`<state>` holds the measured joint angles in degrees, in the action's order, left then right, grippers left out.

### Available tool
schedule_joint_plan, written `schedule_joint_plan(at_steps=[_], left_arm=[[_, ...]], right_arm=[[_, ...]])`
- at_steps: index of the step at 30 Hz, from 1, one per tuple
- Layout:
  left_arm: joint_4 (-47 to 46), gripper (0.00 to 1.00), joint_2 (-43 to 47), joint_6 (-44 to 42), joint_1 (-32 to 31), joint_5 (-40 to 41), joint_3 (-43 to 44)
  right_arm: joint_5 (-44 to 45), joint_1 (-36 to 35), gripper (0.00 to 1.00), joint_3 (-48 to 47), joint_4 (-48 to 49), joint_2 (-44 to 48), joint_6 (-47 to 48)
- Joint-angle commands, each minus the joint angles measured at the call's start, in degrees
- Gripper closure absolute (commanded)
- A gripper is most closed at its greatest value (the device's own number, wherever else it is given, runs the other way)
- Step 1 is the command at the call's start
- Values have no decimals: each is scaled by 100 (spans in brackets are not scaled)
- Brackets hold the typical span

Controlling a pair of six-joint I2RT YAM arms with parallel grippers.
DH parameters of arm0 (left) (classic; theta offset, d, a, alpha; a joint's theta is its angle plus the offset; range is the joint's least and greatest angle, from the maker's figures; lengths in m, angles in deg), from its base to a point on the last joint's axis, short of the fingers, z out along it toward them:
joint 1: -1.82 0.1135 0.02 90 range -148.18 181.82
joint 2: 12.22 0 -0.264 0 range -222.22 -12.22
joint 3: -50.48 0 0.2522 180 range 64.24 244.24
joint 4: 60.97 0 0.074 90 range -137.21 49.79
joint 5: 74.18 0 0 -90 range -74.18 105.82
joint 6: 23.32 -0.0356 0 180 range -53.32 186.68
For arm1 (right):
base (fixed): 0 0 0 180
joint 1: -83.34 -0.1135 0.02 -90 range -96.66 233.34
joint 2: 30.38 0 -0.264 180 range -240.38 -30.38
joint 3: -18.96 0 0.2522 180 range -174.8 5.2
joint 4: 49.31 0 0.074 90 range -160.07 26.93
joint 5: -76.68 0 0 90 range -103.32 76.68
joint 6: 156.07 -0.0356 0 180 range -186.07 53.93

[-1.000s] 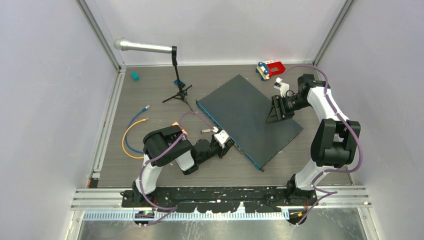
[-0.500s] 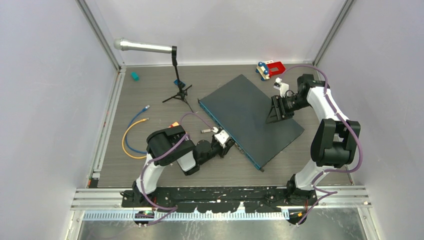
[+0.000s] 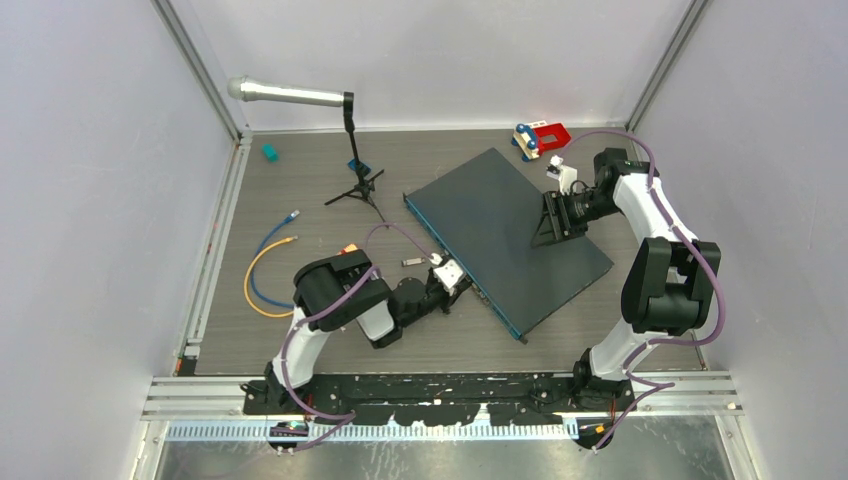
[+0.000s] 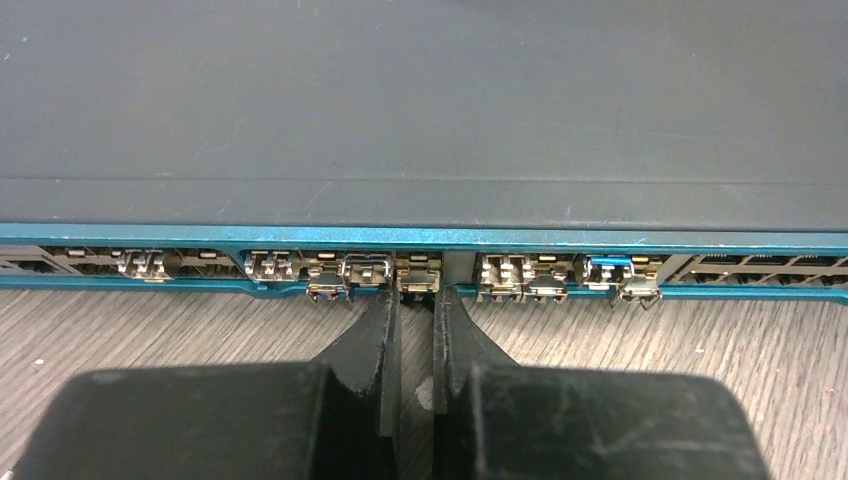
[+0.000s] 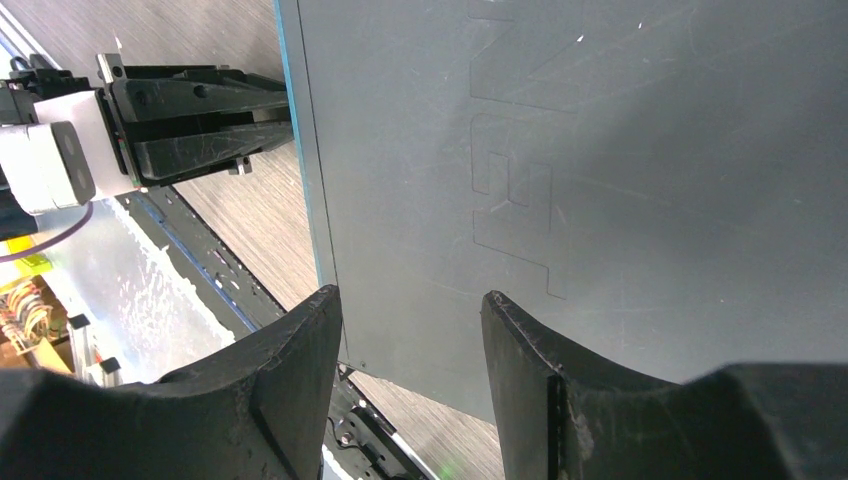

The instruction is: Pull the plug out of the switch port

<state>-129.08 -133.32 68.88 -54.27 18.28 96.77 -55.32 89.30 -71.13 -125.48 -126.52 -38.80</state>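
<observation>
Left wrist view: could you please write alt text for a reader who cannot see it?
The left gripper, its two black fingers almost together, has its tips at a small metal plug in the blue port row of the switch. The switch's dark grey top fills the upper half; the wood-grain table lies below.

Left claw (image 4: 415,296) before switch (image 3: 500,225) (right claw (image 5: 410,298) seemingly on it).

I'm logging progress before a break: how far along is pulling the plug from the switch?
Done: the left gripper is at the port row of the switch. In hand: its jaws look pinched on the plug, seated in its port; the open right gripper sits over the switch's top. Left: drawing the plug out.
</observation>
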Motion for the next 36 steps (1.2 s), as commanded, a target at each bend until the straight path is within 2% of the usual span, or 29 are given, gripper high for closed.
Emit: schedule_joint_plan(at_steps=[1,9,19,32,34,36], left_arm=[[690,100,378,-468,47,19,-94],[2534,100,1110,-350,47,-26,-17],[3438,100,1569,-355,69,-73,-26],[5062,100,2583,-397,397,-1763,-169],[5455,100,2718,-476,537,-2138,-73],[6188,100,2844,-612,638,-2178,155]], right_arm=[[-24,-33,41,-218,-65,-9,70],[2,-41,41,-229,-62,-43,64],[17,-59,41,-230,-69,-63,59],[187,-68,41,-214,7,-27,-13],[246,-68,41,-197,51,-11,-49],[291,-68,41,-186,78,-22,-69]])
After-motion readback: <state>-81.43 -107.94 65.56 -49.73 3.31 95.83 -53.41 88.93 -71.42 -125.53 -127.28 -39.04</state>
